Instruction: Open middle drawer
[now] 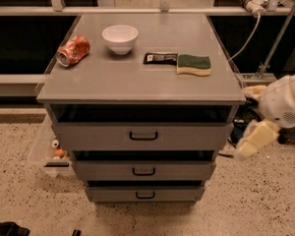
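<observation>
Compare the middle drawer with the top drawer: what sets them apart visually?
Size: the top drawer has the taller, wider front; the middle drawer is mid-sized.
Position: the top drawer sits right under the tabletop; the middle drawer lies below it, above the bottom drawer.
Shared: flat grey fronts, each with a centred black bar handle.
The gripper hangs to the right of both, touching neither.
</observation>
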`<move>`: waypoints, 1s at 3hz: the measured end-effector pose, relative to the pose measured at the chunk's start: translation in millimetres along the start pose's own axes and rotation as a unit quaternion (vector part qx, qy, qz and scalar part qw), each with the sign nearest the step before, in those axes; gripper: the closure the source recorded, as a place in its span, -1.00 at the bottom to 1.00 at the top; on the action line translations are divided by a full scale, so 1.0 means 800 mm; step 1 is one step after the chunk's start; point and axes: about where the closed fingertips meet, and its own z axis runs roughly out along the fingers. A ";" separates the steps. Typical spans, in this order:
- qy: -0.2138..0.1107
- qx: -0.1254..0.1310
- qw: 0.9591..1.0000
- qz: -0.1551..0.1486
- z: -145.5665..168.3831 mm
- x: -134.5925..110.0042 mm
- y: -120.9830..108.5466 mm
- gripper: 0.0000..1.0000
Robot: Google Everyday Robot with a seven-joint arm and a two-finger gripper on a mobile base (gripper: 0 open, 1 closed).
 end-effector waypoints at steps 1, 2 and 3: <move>-0.057 -0.035 0.998 0.021 0.111 0.021 -0.013 -1.00; -0.076 -0.083 0.993 0.041 0.194 0.040 -0.005 -1.00; -0.074 -0.091 0.992 0.045 0.199 0.043 -0.003 -1.00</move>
